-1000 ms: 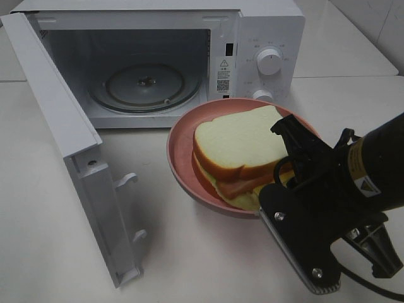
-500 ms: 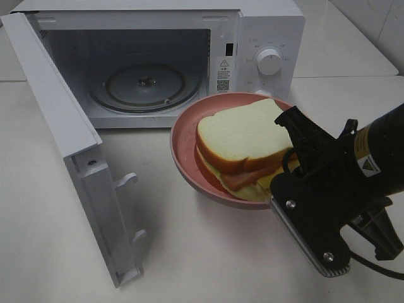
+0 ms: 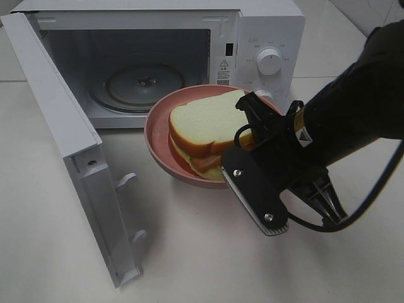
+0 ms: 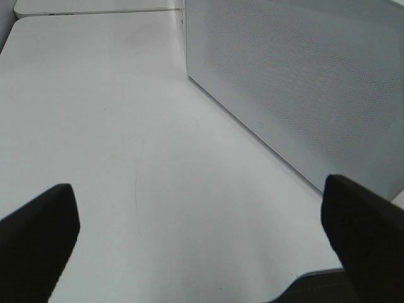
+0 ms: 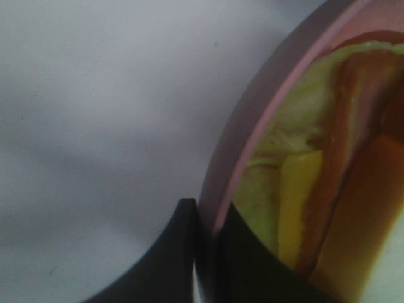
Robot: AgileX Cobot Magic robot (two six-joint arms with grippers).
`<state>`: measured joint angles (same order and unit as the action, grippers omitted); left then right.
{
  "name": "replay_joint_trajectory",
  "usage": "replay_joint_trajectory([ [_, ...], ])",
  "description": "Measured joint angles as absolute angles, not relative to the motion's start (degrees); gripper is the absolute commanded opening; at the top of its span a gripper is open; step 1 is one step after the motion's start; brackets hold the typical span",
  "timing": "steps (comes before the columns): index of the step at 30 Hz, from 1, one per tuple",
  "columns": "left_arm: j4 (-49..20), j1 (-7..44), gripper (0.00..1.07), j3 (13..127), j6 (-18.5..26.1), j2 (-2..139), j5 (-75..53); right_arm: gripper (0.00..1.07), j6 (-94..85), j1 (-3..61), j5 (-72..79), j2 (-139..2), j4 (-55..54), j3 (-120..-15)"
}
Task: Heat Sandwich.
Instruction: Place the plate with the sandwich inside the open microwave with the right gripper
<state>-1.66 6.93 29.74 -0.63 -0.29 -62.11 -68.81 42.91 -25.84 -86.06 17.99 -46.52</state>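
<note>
The right gripper (image 5: 208, 211) pinches the pink plate (image 3: 158, 136) by its rim, holding the sandwich (image 3: 205, 120) just in front of the open microwave (image 3: 265, 25). The left gripper (image 4: 202, 240) gapes empty beside its door (image 3: 57, 107). Next, probably: slide the plate level onto the turntable (image 3: 142, 85).

A white table (image 3: 189, 265) filled the scene, smooth and faintly glossy under soft, even light. A thin dark seam (image 3: 312, 77) ran across it near the back, where another white slab joined on. Pale tiles (image 3: 363, 9) showed in the far right corner.

wht table (image 3: 189, 265), open microwave (image 3: 271, 28) on it
</note>
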Motion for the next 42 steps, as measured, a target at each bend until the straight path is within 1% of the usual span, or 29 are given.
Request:
replay_joint_trajectory([
  [6, -1.7, 6.9, 1.00, 29.7, -0.6, -0.3, -62.1, 0.00, -68.8, 42.9, -25.4, -91.7, 17.8, -51.9],
  [28, -1.7, 6.9, 1.00, 29.7, -0.6, -0.3, -62.1, 0.02, -69.3, 43.0, -25.7, -104.3, 16.3, -66.9],
  [34, -1.7, 6.9, 1.00, 29.7, -0.6, -0.3, -62.1, 0.03, -69.8, 43.0, -27.8, -108.3, 16.2, -72.4],
  [42, -1.7, 6.9, 1.00, 29.7, -0.6, -0.3, -62.1, 0.04, -69.7, 43.0, -30.0, -111.4, 16.0, -77.2],
])
